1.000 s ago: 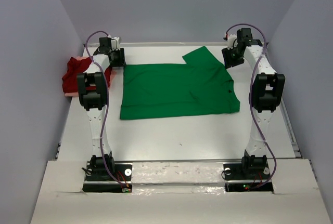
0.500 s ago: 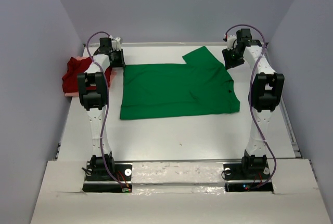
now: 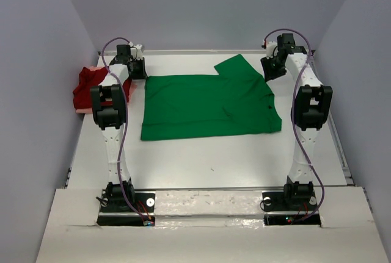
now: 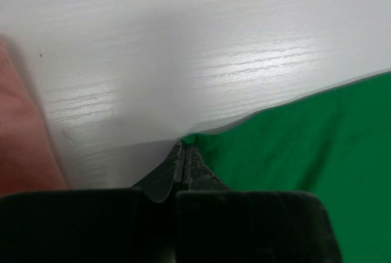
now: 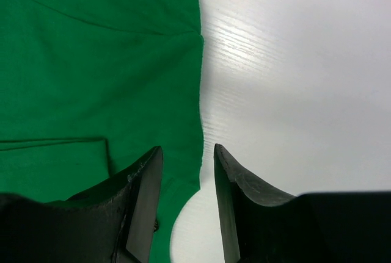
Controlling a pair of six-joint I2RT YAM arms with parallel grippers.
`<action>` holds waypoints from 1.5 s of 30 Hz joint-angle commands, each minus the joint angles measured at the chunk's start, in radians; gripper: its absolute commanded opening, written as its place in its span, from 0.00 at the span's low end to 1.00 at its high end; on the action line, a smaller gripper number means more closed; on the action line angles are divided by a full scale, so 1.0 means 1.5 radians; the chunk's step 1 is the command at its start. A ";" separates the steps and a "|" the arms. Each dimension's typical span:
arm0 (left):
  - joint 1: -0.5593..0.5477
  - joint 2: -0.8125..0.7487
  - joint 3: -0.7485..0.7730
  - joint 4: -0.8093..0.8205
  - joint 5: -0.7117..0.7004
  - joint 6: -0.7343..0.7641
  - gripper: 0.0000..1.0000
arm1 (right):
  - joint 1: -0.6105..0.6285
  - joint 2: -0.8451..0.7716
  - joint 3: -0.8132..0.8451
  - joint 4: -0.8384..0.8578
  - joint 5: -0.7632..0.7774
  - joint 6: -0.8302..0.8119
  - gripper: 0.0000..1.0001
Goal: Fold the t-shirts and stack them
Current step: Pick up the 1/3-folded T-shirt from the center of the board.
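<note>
Now that the left gripper (image 4: 184,153) has snapped shut on the corner of the green t-shirt (image 4: 305,153) at its fingertips, one end looks secured. The right gripper (image 5: 186,153), half-open, straddles the shirt's edge beneath it, ungripped, so lifting probably waits.

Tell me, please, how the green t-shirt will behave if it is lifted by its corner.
Probably floppy: the green t-shirt lies flat with soft creases, so it should hang limp. Likely light: the left gripper is shut on just its thin corner.
</note>
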 commanded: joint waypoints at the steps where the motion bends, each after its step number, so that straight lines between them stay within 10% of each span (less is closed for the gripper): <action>1: -0.001 -0.026 -0.015 -0.016 0.009 0.005 0.00 | -0.003 0.016 0.048 -0.011 -0.022 0.004 0.44; 22: 0.000 -0.127 -0.111 0.021 -0.018 0.025 0.00 | -0.003 0.193 0.274 -0.056 -0.072 0.052 0.37; 45: -0.006 -0.132 -0.129 0.030 -0.023 0.028 0.00 | -0.016 0.199 0.274 0.068 -0.091 0.072 0.39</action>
